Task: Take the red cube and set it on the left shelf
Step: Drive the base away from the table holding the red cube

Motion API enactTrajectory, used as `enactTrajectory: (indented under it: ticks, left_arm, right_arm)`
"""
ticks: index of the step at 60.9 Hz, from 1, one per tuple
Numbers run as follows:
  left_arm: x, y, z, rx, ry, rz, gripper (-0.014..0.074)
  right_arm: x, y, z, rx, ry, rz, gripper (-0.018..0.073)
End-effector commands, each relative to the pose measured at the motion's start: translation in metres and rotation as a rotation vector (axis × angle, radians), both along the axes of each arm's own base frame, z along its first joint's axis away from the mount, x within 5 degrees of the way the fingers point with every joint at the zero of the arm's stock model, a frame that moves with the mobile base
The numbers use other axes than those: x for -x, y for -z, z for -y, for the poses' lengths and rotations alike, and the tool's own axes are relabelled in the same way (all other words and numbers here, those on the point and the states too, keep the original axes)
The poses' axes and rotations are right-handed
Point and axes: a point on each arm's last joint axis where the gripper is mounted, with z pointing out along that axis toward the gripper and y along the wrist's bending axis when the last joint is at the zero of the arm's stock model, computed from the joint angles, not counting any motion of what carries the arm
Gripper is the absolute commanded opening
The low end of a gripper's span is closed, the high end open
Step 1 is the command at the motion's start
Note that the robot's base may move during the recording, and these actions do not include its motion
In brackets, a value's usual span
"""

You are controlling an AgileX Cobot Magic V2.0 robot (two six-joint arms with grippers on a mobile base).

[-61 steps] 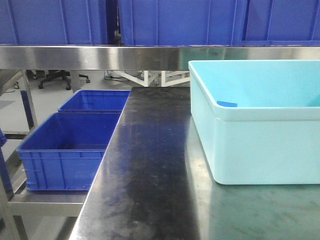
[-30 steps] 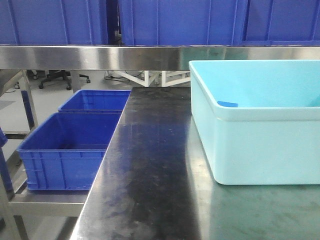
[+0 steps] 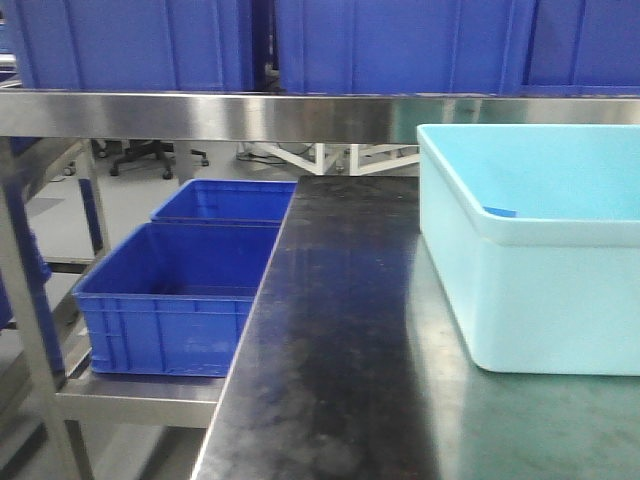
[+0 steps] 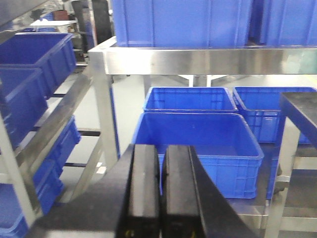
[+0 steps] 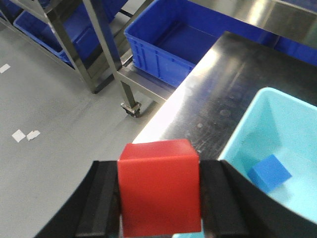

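Note:
My right gripper is shut on the red cube and holds it in the air above the near corner of the steel table, beside the light blue tub. My left gripper is shut and empty, its two black pads touching, pointed toward the lower left shelf with its blue bins. The left shelf also shows in the front view. Neither gripper nor the red cube shows in the front view.
A blue cube lies inside the light blue tub. Two blue bins stand on the lower left shelf. A steel upper shelf carries large blue crates. Steel rack posts and a caster stand on the grey floor.
The front view has shifted: the table, tub and bins now sit further right in the frame, and more of the left rack post shows.

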Motion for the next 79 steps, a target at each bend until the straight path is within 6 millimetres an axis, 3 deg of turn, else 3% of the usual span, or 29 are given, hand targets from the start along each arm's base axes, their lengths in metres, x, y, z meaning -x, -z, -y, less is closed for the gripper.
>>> enactTrajectory:
  ticks: [1, 79]
  left_arm:
    - [0.0001, -0.0004, 0.0001, 0.005, 0.001, 0.077, 0.0102]
    - [0.0001, -0.0004, 0.0001, 0.005, 0.001, 0.077, 0.0102]
  right_arm:
    - [0.0037, -0.0245, 0.0027, -0.067, -0.001, 0.117, 0.0055]
    - [0.0037, -0.0245, 0.0027, -0.067, -0.001, 0.117, 0.0055]
